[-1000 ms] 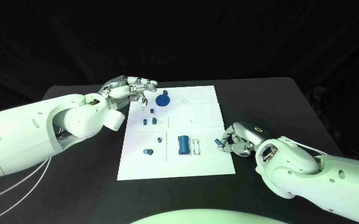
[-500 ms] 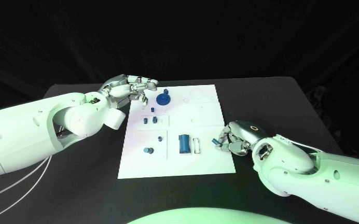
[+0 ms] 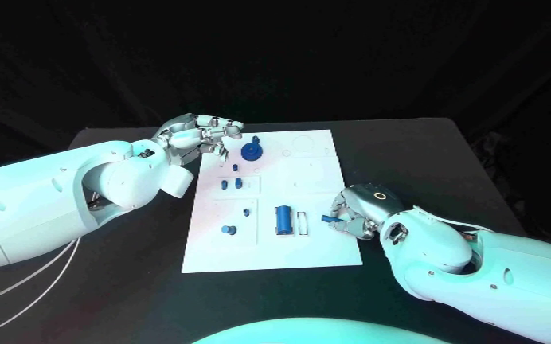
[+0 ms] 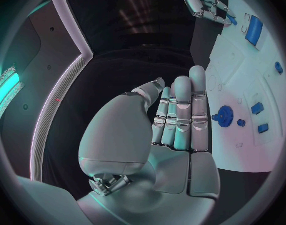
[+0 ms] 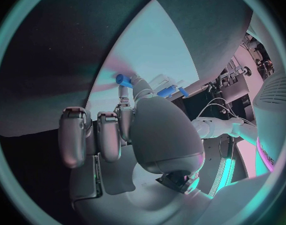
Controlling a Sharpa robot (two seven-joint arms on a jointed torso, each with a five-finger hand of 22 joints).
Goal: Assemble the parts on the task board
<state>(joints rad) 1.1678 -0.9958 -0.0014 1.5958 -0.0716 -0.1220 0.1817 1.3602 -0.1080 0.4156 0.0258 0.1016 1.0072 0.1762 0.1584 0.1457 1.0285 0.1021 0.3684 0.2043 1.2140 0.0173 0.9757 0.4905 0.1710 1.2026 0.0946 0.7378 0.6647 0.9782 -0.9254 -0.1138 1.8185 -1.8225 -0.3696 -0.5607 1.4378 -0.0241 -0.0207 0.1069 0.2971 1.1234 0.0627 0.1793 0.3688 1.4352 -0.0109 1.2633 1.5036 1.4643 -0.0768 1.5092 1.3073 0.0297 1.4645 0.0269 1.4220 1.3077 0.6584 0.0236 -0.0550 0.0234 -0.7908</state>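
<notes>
Head view: the right hand point(image 3: 353, 218) pinches a small blue part point(image 3: 330, 219) in its fingertips, just over the board's point(image 3: 322, 252) right edge beside the slot. Left hand point(image 3: 205, 133) hovers at the board's far left corner, fingers straight, together, holding nothing. Since a second ago the right hand has edged leftward onto the board

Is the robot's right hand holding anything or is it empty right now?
Holding. The right hand pinches a small blue peg-shaped part at the white task board's right edge; the right wrist view shows blue beside its fingers.
</notes>
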